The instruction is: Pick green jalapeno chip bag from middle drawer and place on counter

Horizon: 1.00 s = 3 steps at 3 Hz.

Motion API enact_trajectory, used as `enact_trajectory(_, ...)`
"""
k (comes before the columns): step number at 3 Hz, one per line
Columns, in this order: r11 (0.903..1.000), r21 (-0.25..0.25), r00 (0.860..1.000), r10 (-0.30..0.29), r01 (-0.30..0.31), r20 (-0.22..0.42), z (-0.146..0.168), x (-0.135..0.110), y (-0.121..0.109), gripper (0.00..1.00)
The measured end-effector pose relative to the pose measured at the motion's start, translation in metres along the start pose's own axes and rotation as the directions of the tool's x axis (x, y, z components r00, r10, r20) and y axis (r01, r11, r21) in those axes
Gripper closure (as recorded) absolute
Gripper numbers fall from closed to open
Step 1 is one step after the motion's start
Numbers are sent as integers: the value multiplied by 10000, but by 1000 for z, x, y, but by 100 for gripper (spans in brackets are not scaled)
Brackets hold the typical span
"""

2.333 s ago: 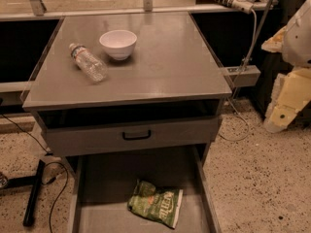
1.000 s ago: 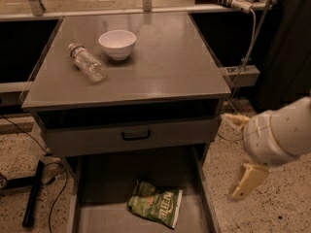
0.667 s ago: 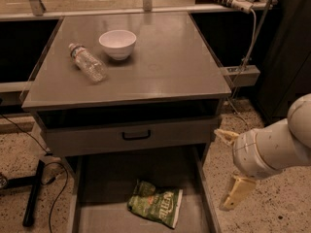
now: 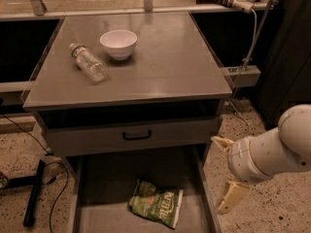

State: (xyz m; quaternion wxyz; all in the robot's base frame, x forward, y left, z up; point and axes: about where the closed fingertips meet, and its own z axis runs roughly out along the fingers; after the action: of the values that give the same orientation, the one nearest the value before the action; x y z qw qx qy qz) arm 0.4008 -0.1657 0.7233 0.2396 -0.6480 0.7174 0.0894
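The green jalapeno chip bag lies flat on the floor of the open middle drawer, right of its middle and near the front. My gripper hangs to the right of the drawer, just outside its right wall, level with the bag. Its cream fingers are spread wide and hold nothing. The white arm reaches in from the right edge. The grey counter lies above, at the top of the cabinet.
A white bowl and a clear plastic bottle on its side sit on the counter's back left. A shut drawer front with a black handle sits above the open drawer. Cables lie on the speckled floor at left.
My arm has swung down from the upper right and moved left, bringing the gripper beside the open drawer's right wall. The bag, bowl and bottle have not moved.
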Motion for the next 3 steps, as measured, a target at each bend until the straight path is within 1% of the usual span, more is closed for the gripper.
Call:
enact_trajectory(1,9994,-232,9987,261,-251,442,53,23,7,0)
enact_trajectory(2,9992,-155,9923,390,-375,1176,108,46,10,0)
enact_trajectory(3,9990,-105,9766,444,-432,2106,156,59,17,0)
